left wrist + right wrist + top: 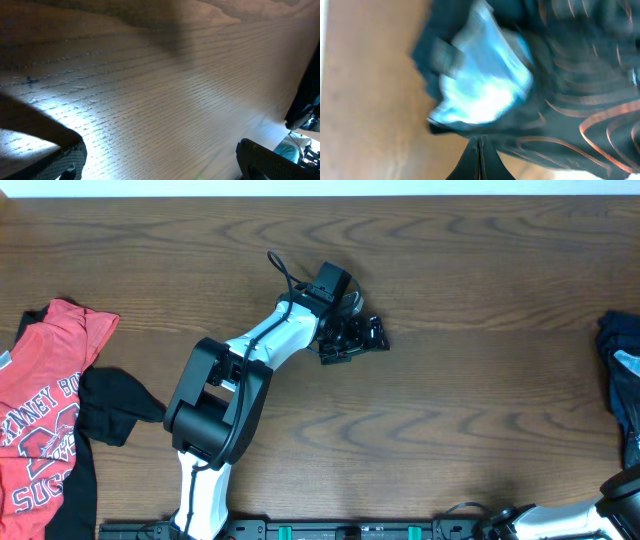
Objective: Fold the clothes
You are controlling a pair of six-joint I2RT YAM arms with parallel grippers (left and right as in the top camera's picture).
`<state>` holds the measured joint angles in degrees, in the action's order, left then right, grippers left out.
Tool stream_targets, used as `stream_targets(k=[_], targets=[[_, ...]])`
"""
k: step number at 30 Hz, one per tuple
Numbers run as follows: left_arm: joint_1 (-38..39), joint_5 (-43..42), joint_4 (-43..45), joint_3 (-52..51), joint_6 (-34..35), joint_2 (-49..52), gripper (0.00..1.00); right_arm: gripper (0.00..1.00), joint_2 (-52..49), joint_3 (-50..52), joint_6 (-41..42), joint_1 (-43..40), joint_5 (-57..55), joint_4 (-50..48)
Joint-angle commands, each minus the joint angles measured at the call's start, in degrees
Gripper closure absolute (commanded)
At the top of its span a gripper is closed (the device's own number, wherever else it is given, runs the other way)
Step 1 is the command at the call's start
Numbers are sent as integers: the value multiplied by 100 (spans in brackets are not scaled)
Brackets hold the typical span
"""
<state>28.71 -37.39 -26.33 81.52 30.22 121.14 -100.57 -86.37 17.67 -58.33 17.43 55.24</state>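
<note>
**Clothes heaped at both table edges, with our arms placed to begin the folding**

We are holding our left gripper (pixel 355 338) wide open over bare wood near the middle of the table (pixel 450 430). It is touching no cloth, and we judge it is waiting where a garment could be spread flat. Our right gripper (pixel 479 150) is pressed shut. Its tips are pointing at the edge of the black jersey (pixel 580 115), which is lying bunched with a pale blue piece (pixel 485 85) at the table's right edge. We cannot tell whether any cloth is pinched between them. The red T-shirt (pixel 40 410) is lying crumpled at the left edge, well apart from both grippers. Nothing appears folded yet.
</note>
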Motion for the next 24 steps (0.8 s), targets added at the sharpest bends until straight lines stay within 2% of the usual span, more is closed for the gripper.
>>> stream_targets(k=[1, 6, 9, 15, 24], targets=[[-4, 326, -79, -177, 11, 446, 2, 99, 11, 577, 308, -70, -686, -4], [-2, 328, -83, -177, 11, 446, 2, 99, 11, 1185, 308, -245, -758, -369], [-4, 328, -140, -177, 7, 446, 2, 98, 11, 1316, 310, -319, -1202, -599], [-4, 330, -236, -177, -15, 446, 2, 99, -55, 1429, 315, -494, -1292, -1139], [-4, 330, -339, -177, -15, 446, 2, 99, -870, 1429, 308, -590, -1462, -1700]])
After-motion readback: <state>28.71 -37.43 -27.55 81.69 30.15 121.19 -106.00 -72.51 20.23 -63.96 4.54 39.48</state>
